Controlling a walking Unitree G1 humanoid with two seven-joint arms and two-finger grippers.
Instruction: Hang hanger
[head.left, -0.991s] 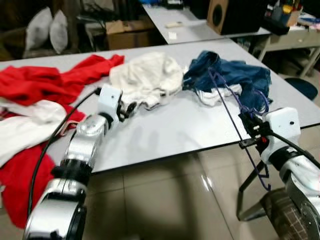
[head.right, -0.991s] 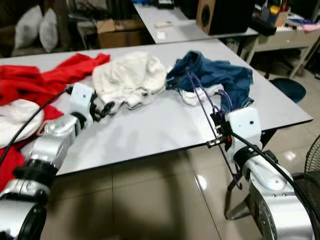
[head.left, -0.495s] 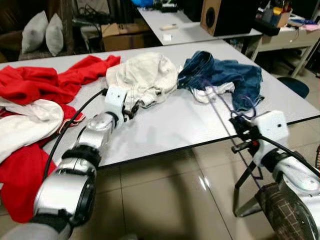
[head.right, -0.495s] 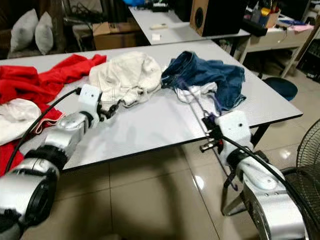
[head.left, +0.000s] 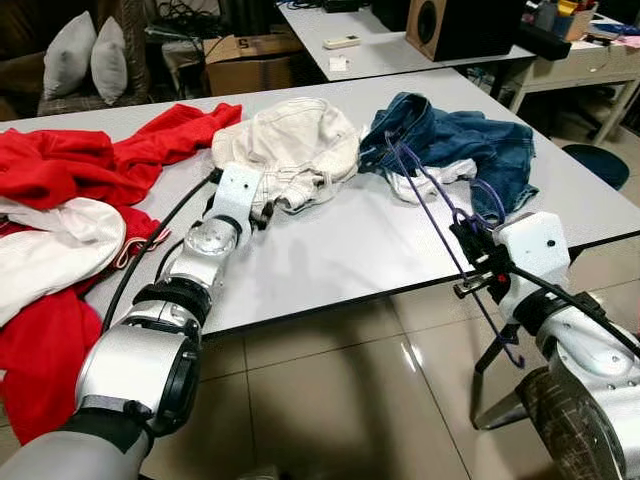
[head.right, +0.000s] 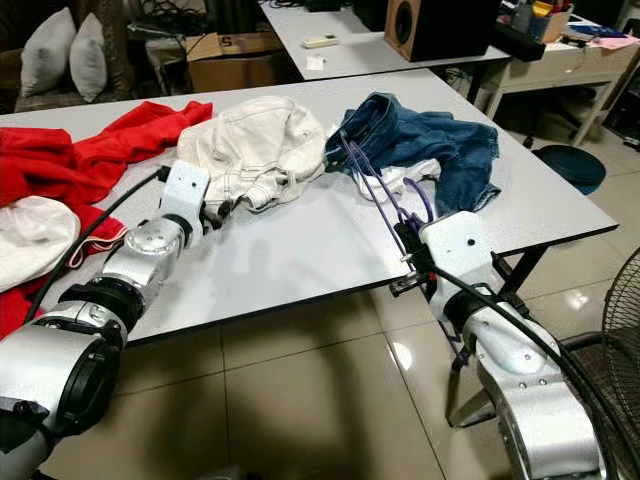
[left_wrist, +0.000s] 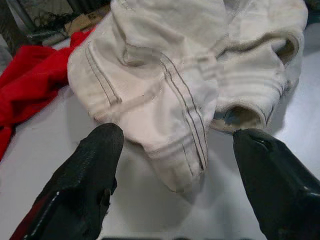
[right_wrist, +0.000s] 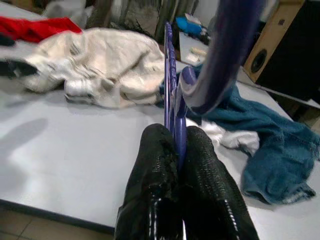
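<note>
Cluttered surface (head.left: 330, 250) ahead, I'm keeping my right tool (right_wrist: 181, 150) clamped on the purple hanger (head.left: 430, 195), left tool (left_wrist: 175, 165) spread by cream trousers (head.left: 290, 150).

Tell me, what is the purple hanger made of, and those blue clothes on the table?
The purple hanger looks like thin plastic or coated wire: slim, smooth, slightly shiny bars. I can't tell which. The right gripper is pinching it. The blue clothes look like denim: dull blue, thick folds and a stitched hem.
</note>
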